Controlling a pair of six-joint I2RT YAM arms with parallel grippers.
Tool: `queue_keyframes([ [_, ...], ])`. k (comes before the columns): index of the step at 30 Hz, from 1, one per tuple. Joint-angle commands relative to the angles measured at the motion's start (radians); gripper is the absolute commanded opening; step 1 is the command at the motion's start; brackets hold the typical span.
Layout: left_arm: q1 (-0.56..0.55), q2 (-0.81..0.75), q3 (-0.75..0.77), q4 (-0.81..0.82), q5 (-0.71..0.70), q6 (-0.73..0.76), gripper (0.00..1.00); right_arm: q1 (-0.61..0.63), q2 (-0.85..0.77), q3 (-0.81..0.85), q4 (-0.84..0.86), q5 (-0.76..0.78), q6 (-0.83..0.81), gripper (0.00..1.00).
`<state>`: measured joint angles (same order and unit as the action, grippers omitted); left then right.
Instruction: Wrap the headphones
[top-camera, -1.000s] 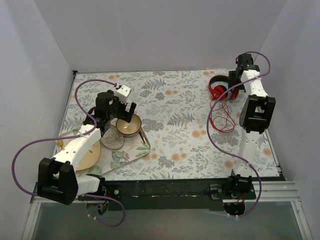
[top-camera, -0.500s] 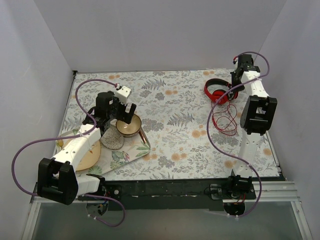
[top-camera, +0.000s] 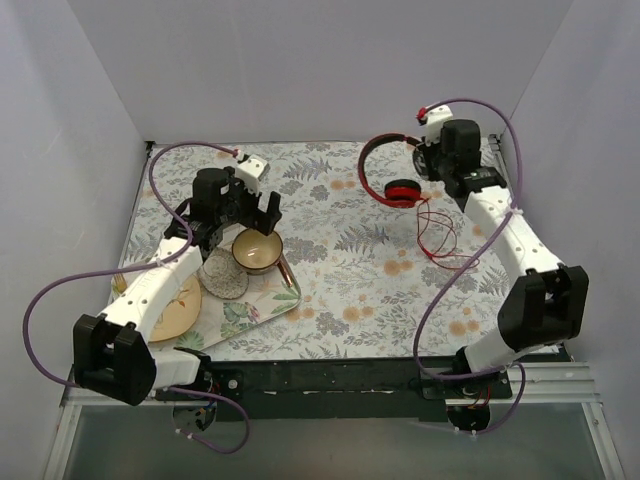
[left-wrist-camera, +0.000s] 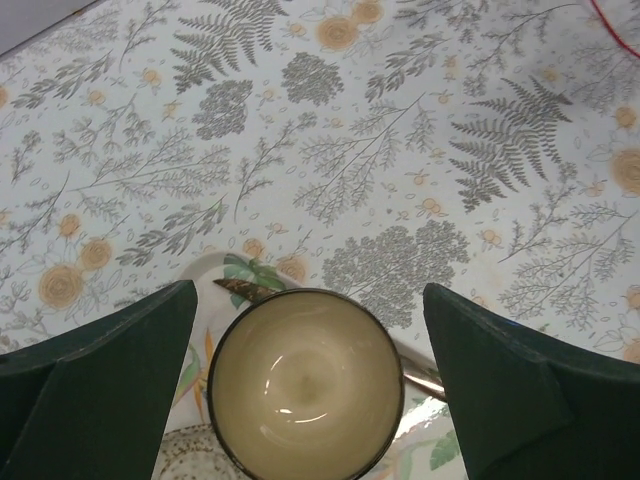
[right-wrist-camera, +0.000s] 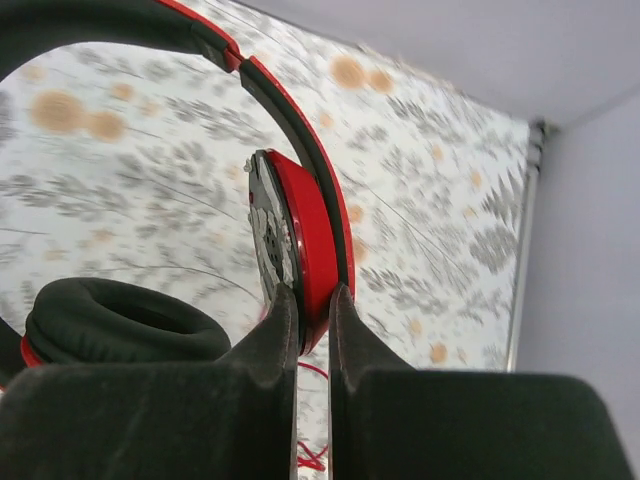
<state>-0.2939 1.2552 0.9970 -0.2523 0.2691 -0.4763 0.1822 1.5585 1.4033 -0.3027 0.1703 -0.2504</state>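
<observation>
The red headphones (top-camera: 377, 163) hang above the far middle-right of the table. My right gripper (top-camera: 428, 160) is shut on one bare red ear cup (right-wrist-camera: 308, 235), its fingers either side of the cup's lower rim (right-wrist-camera: 313, 305). The other cup, with its black pad (right-wrist-camera: 118, 322), hangs lower (top-camera: 402, 192). The black-lined headband (right-wrist-camera: 205, 35) arches overhead. The thin red cable (top-camera: 440, 236) trails in loose loops on the cloth below. My left gripper (top-camera: 250, 212) is open, far off at the left, hovering over a bowl (left-wrist-camera: 305, 385) with nothing between its fingers.
A flowered tray (top-camera: 262, 308) at the left carries the cream bowl (top-camera: 257, 250), a speckled dish (top-camera: 226, 281) and a brown utensil (top-camera: 287, 270). A yellow plate (top-camera: 176, 310) lies on it too. Walls close in on the far and right sides.
My right gripper has shut on an ear cup and carried the headphones up and left from the far right corner. The cable was dragged along. The left gripper shifted slightly farther.
</observation>
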Motion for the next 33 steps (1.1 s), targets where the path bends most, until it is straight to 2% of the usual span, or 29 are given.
queue_keyframes([
  [1,-0.074,0.018,0.1,-0.016,0.001,-0.047,0.97,0.164,-0.075,-0.059,0.183,0.084,-0.033,0.01],
  [3,-0.112,0.023,0.13,-0.016,-0.022,-0.061,0.98,0.248,-0.09,-0.067,0.186,0.109,-0.007,0.01],
  [9,-0.139,0.088,0.206,-0.016,-0.057,-0.119,0.98,0.443,-0.095,-0.069,0.22,0.202,0.022,0.01],
  [14,-0.149,0.168,0.213,-0.015,-0.086,-0.116,0.98,0.551,-0.054,-0.018,0.203,0.282,0.005,0.01],
  [17,-0.149,0.208,0.216,-0.002,-0.197,-0.107,0.97,0.577,-0.054,-0.01,0.215,0.282,0.002,0.01],
  [19,-0.149,0.23,0.207,0.018,-0.333,-0.085,0.93,0.591,-0.055,-0.013,0.218,0.273,0.002,0.01],
  [21,-0.149,0.237,0.204,0.042,-0.386,-0.079,0.84,0.593,-0.063,-0.02,0.221,0.27,0.005,0.01],
  [23,-0.149,0.236,0.201,0.038,-0.377,-0.074,0.76,0.594,-0.071,-0.03,0.229,0.273,0.005,0.01],
  [28,-0.149,0.233,0.187,0.016,-0.302,-0.085,0.54,0.594,-0.081,-0.036,0.241,0.279,0.0,0.01],
  [29,-0.149,0.231,0.187,0.002,-0.228,-0.081,0.5,0.594,-0.087,-0.041,0.249,0.273,0.0,0.01],
  [32,-0.149,0.234,0.183,-0.039,-0.08,-0.084,0.24,0.594,-0.094,-0.046,0.266,0.248,-0.001,0.01],
  [33,-0.149,0.234,0.183,-0.048,-0.056,-0.088,0.02,0.594,-0.094,-0.047,0.264,0.238,-0.003,0.01],
])
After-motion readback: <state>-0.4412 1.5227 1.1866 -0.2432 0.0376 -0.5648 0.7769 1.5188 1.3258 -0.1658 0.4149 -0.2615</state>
